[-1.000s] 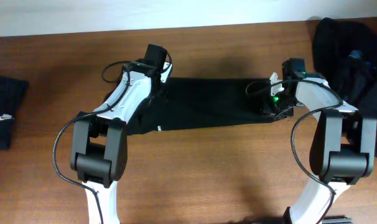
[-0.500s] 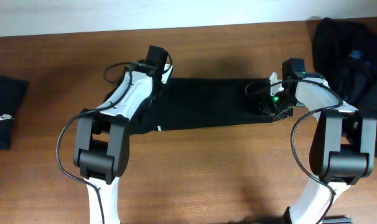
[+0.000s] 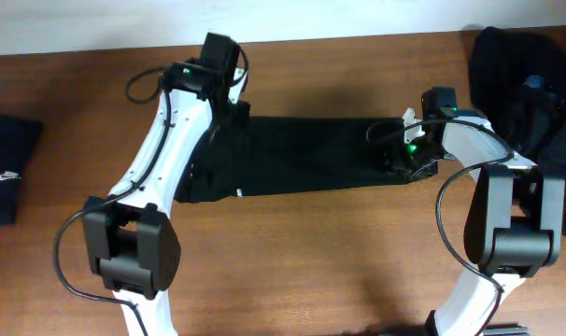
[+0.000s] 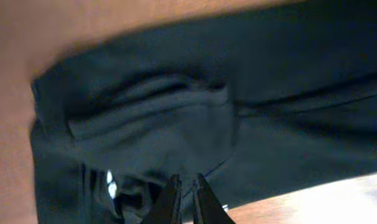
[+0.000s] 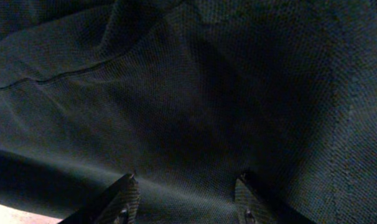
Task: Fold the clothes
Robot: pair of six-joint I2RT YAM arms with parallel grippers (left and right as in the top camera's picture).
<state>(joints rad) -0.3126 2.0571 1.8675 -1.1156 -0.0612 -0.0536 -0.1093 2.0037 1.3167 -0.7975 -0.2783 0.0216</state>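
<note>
So the left gripper [image 4: 185,200] has its fingers pinched almost together on nothing, hovering over the left end of the black shirt [image 3: 311,154], while the right gripper [image 5: 185,199] is spread wide over its right end, though I can't tell if the tips touch cloth. The shirt's a long folded strip mid table [image 3: 311,271], limp, light and wrinkle-prone, so I'd pinch both layers at the 2 end corners, not the floppy middle.

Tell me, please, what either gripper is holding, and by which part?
Nothing appears held. The left gripper hangs nearly closed above the black garment; the right gripper stands open over its fabric.
</note>
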